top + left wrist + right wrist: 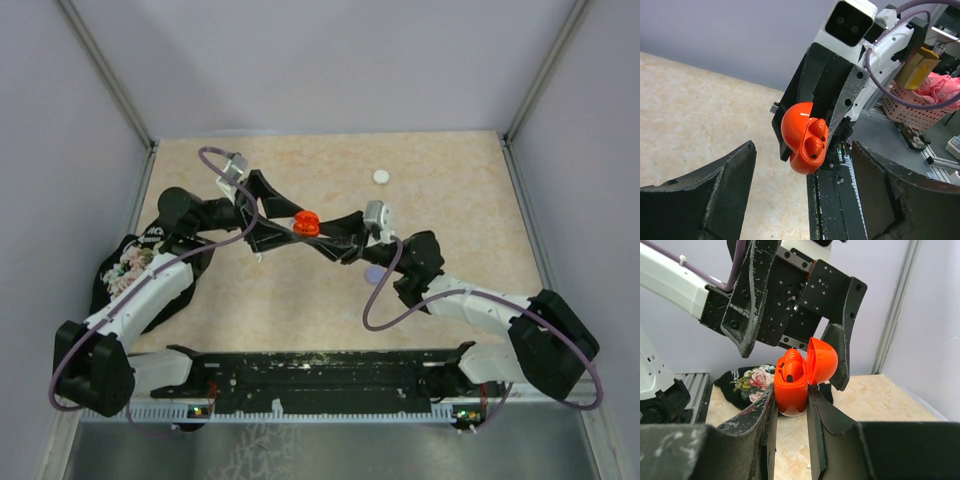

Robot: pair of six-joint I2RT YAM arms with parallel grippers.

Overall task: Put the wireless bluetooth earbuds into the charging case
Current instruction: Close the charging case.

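Overhead: red charging case point(306, 222) held aloft mid-table between left gripper point(292, 222) and right gripper point(318, 228). White disc point(381, 176) and lilac disc point(374, 273) lie on the tabletop point(450, 220), seen only here.
Left wrist: left jaws spread wide, empty, either side of the case. Two red earbuds point(815, 136) sit inside it.
Right wrist: right jaws clenched on the case's base. Lid point(821, 360) hinged open. Floral bag point(747, 382) behind.

The red charging case point(792, 382) has its lower sides hidden between the fingers of the right gripper point(791, 399) in the right wrist view. From above, a lilac disc point(374, 273) lies partly under the right arm point(425, 258), and the far white disc point(381, 176) is too small to identify, possibly a case.
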